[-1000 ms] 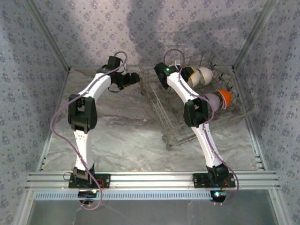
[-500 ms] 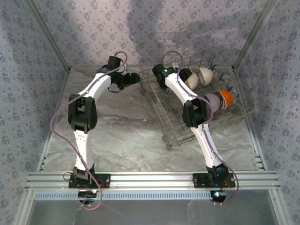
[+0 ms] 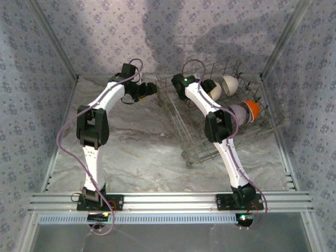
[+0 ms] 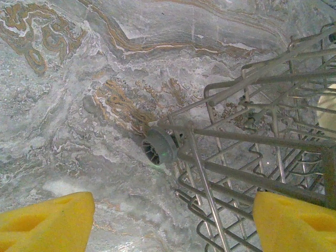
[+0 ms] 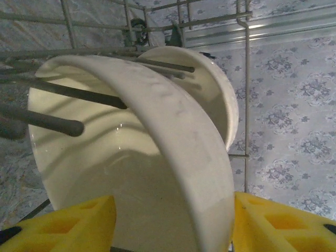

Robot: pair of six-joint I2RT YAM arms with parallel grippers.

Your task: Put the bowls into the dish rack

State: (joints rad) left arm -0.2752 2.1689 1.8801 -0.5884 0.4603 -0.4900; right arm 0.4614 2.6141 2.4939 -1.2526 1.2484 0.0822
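Note:
The grey wire dish rack [image 3: 185,132] stands at the back right of the table. Two cream bowls [image 3: 215,89] [image 3: 230,82] stand on edge at its far end, and a lavender bowl [image 3: 239,112] and an orange bowl [image 3: 252,108] sit further right. My right gripper [image 3: 205,87] reaches into the rack. In the right wrist view it [image 5: 173,226] is open astride the near cream bowl [image 5: 173,131]: one pad [image 5: 68,226] is inside, well off the wall, and the other [image 5: 278,223] is just outside. The second cream bowl [image 5: 212,89] stands behind. My left gripper [image 3: 153,89] is open beside the rack's left corner.
In the left wrist view the open left gripper [image 4: 173,220] hangs over the marble table, above the rack's corner wires [image 4: 247,139] and a small grey wheel [image 4: 160,147]. Rack tines [image 5: 42,125] cross the cream bowl's mouth. Patterned walls close in the table on three sides.
The right gripper's jaws have spread apart around the cream bowl's wall, letting it go. That bowl now stands in the rack. The left arm has not moved.

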